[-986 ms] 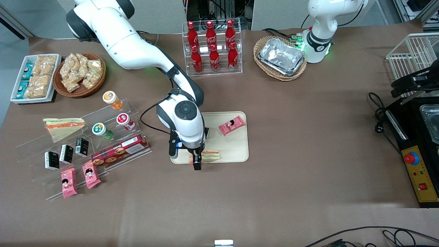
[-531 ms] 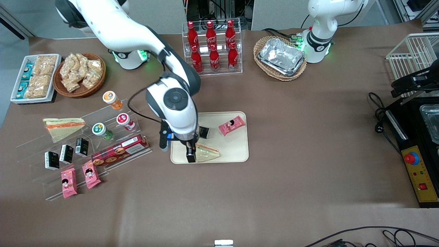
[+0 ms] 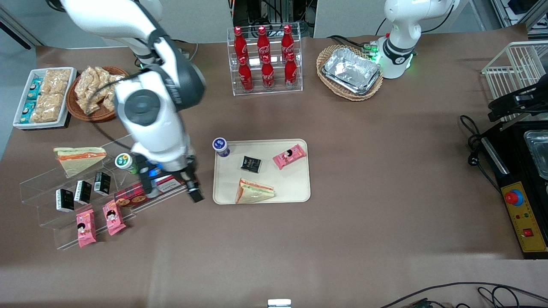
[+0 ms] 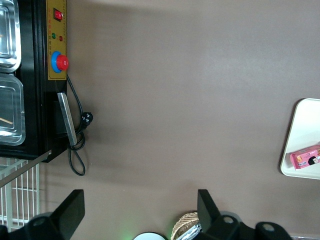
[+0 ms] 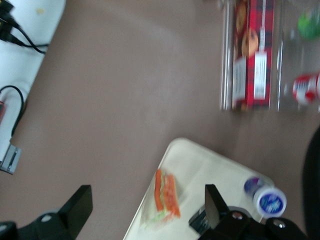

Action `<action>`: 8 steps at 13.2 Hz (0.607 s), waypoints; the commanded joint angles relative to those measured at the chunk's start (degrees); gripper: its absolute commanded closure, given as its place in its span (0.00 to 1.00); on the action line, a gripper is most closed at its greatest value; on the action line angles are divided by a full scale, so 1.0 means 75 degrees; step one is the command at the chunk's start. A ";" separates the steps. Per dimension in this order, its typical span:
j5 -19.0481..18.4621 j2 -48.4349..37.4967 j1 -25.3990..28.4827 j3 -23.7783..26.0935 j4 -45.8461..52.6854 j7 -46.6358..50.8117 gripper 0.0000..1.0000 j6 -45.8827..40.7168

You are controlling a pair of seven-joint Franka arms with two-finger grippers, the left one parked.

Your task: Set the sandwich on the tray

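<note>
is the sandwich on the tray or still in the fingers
On the tray. The sandwich lies flat on the tray, in its corner nearer the camera; the open gripper hangs empty above the clear display shelf.

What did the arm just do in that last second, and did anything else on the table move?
The gripper let go of the sandwich, which now lies flat on the tray, then lifted and swung away toward the snack shelves, open and empty. The pink snack packet and black packet on the tray stayed put.
</note>
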 commanded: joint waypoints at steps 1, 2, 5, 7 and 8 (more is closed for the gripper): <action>0.0197 -0.0400 -0.0964 0.0068 -0.0119 -0.2407 0.00 -0.0366; 0.0209 -0.0505 -0.1269 0.0068 -0.0131 -0.3286 0.00 -0.0576; 0.0174 -0.0740 -0.1973 0.0045 -0.0142 -0.6320 0.00 -0.1011; 0.0302 -0.0846 -0.2675 0.0068 -0.0142 -0.8162 0.00 -0.1058; 0.0558 -0.0939 -0.2945 0.0068 -0.0142 -0.8866 0.00 -0.1232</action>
